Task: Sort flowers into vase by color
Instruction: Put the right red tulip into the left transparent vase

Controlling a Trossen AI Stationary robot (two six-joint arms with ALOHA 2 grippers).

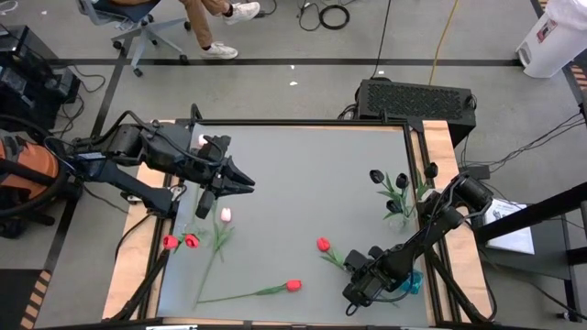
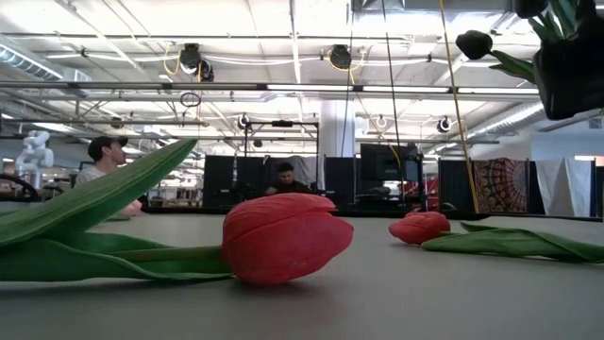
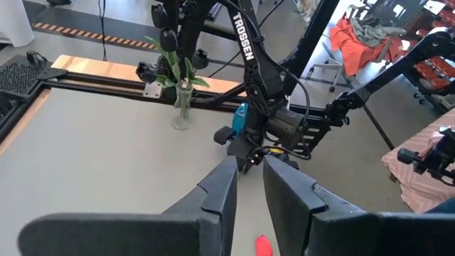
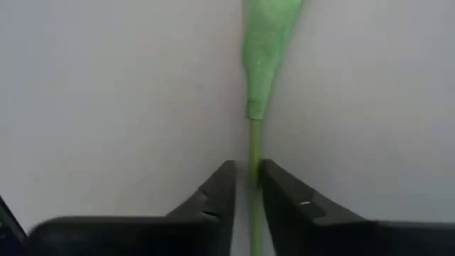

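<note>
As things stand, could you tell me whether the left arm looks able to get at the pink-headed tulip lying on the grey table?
Probably yes. The left gripper hangs above the table beside the pink-headed tulip, with bare surface between them and the right gripper busy on a green stem across the table.

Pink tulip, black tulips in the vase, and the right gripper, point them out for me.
pink tulip [image 1: 226, 214], high view, on its head.
black tulips [image 1: 377, 175], high view, on one head.
right gripper [image 4: 248, 186], right wrist view, between fingertips closed on a green stem [image 4: 254, 139].

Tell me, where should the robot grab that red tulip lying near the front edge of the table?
Probably mid-stem, from straight above. The red tulip lies flat, its thin green stem stretching left from the head, its far end meeting the pink tulip's stem. Fingers straddling the stem crosswise would spare the soft head, much as the right end effector closes on another stem.
</note>
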